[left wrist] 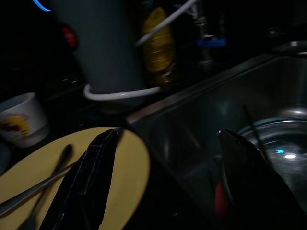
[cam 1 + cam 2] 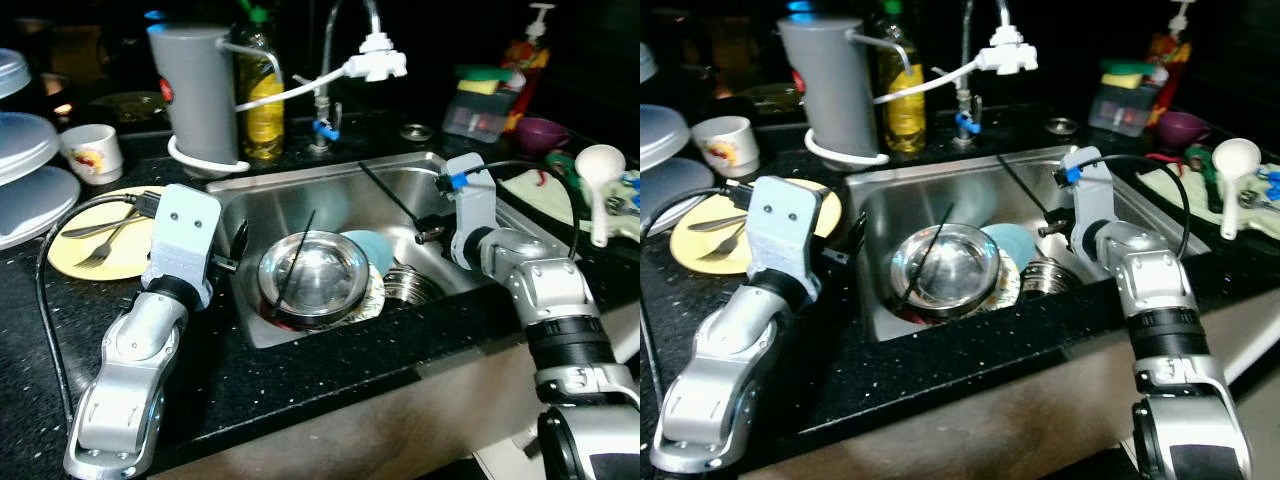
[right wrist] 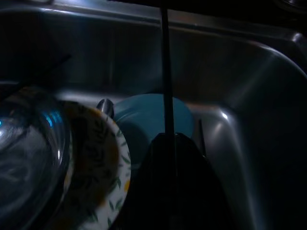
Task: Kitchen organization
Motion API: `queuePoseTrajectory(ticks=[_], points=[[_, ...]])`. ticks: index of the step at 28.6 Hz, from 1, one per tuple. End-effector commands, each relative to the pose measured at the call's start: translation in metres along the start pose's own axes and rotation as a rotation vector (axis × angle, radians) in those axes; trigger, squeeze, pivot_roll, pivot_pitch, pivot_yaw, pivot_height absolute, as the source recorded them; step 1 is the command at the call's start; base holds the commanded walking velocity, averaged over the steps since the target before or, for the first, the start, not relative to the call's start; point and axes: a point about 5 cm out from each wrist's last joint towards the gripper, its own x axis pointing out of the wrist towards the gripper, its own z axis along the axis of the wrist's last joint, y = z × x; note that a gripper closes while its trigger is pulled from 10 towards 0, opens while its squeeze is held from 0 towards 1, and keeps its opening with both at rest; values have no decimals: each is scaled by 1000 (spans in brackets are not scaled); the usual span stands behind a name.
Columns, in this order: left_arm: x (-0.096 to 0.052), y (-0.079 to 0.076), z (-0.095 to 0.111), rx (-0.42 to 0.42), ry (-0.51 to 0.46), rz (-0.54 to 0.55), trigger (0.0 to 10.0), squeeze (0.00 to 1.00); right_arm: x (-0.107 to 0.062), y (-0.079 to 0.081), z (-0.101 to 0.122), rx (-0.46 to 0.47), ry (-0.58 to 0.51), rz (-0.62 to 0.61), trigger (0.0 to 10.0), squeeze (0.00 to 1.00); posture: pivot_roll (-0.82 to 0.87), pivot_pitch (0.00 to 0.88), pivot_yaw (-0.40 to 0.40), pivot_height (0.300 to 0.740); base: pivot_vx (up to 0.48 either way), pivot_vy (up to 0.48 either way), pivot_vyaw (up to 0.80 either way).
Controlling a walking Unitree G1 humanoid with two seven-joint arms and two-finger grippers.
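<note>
Left eye view: sink (image 2: pixel 250 190) full of unsorted dishes, steel bowl (image 2: pixel 313 272) topmost; left gripper (image 1: pixel 163 182) spread empty, right gripper (image 2: pixel 395 198) apparently pinched shut.

sink (image 2: pixel 300 195): brushed stainless steel, dull sheen
steel bowl (image 2: pixel 313 275): polished metal, mirror-bright
patterned plate (image 3: pixel 103 158): glazed ceramic, leaf print
teal dish (image 3: pixel 148 117): smooth, matt
surface (image 2: pixel 330 375): black stone, glossy, speckled
yellow plate (image 2: pixel 120 250): smooth, semi-gloss
fork (image 2: pixel 105 248): shiny metal
grey jug (image 2: pixel 195 90): matt plastic
oil bottle (image 2: pixel 262 100): clear glossy plastic
mug (image 2: pixel 92 152): glazed white ceramic
white ladle (image 2: pixel 600 180): smooth plastic
</note>
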Motion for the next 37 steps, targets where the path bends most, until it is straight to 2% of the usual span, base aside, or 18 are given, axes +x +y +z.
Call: queuePoseTrajectory(ticks=[1,2,3,5,8,11,12,13,14,16,17,19,22,23,28,32,34,37], points=[[0,0,-1,-1,1,-5,10000,0,2,-1,-2,-10,13,-32,10000,722,81,0,-54,740,0,0,0],[0,-1,-1,-2,1,-5,10000,0,3,-1,-4,-9,17,-47,10000,722,81,0,-54,740,0,0,0],[0,0,0,-1,0,-4,10000,0,4,-5,-4,-25,19,-101,10000,1000,81,0,-54,740,0,0,0],[0,0,0,-1,0,-4,10000,0,4,-5,-4,-25,19,-101,10000,1000,81,0,-54,740,0,0,0],[0,0,0,0,-2,-1,10000,0,6,-11,2,-55,-32,-195,10000,1000,86,0,-55,740,0,0,0],[0,0,0,1,-2,2,10000,0,6,-2,18,-35,-149,-132,10000,1000,84,0,-54,740,0,0,0],[0,1,0,2,-2,4,10000,0,5,11,28,-13,-234,-35,10000,0,83,0,-54,740,0,0,0],[1,1,0,4,-2,6,10000,0,3,23,38,6,-316,54,10000,0,81,0,-53,740,0,0,0],[1,1,0,4,-2,6,10000,0,3,23,38,6,-316,54,10000,0,81,0,-53,740,0,0,0],[0,2,0,7,0,11,10000,0,-2,43,50,-5,-425,192,10000,0,81,0,-54,740,0,0,0],[0,2,0,7,0,11,10000,0,-2,43,50,-5,-425,192,10000,0,81,0,-54,740,0,0,0],[-1,5,-2,20,6,34,10000,0,-6,65,54,-63,-485,318,10000,0,85,0,-57,740,0,0,397],[-2,9,-3,32,12,61,10000,0,-7,76,54,-100,-495,361,10000,0,89,0,-58,740,0,0,794],[-5,21,-6,49,31,132,10000,0,-4,89,52,-160,-498,393,10000,0,95,0,-62,740,0,0,794],[-9,36,-12,69,68,222,10000,0,-2,98,54,-200,-514,409,10000,0,100,0,-64,740,0,0,794],[-10,38,-12,73,72,234,10000,0,-2,101,54,-217,-519,418,10000,0,101,0,-64,740,0,0,794],[-11,42,-14,74,83,257,10000,0,-3,109,52,-335,-517,444,10000,0,101,0,-64,740,0,0,794],[-13,44,-16,71,92,272,10000,0,-5,117,48,-416,-516,483,10000,0,100,0,-64,740,0,0,794]])
